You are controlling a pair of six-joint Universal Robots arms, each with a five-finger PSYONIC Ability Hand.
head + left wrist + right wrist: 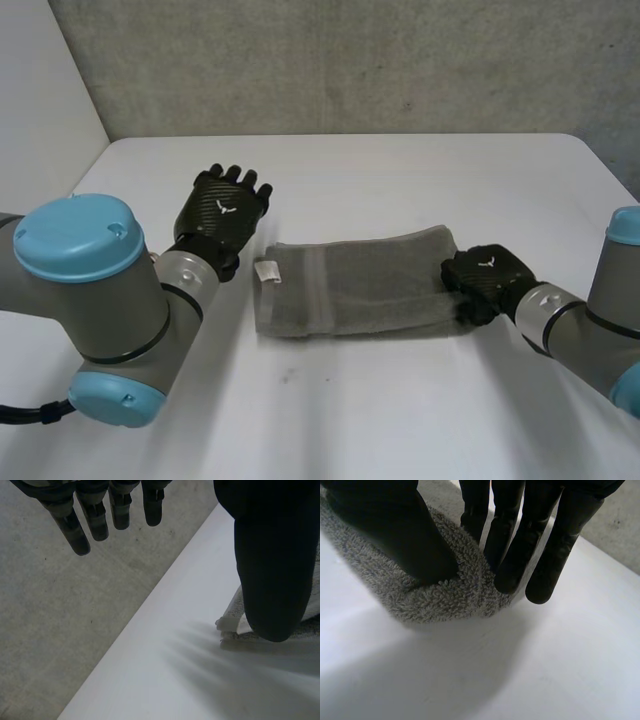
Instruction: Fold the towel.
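Note:
A grey towel (355,285) lies on the white table (400,410) as a long folded strip with a white label (267,271) at its left end. My right hand (485,278) is at the strip's right end. In the right wrist view the thumb (385,525) presses on the terry towel (445,597) and the fingers (520,555) sit on its other side, so the end is pinched and slightly raised. My left hand (225,208) hovers just left of the label end, open with straight fingers (100,520), touching nothing. The towel's corner (231,624) shows beside its thumb (272,570).
The table's far edge runs past the left hand's fingertips. A grey wall (350,60) stands behind the table's far edge. Bare table lies in front of the towel.

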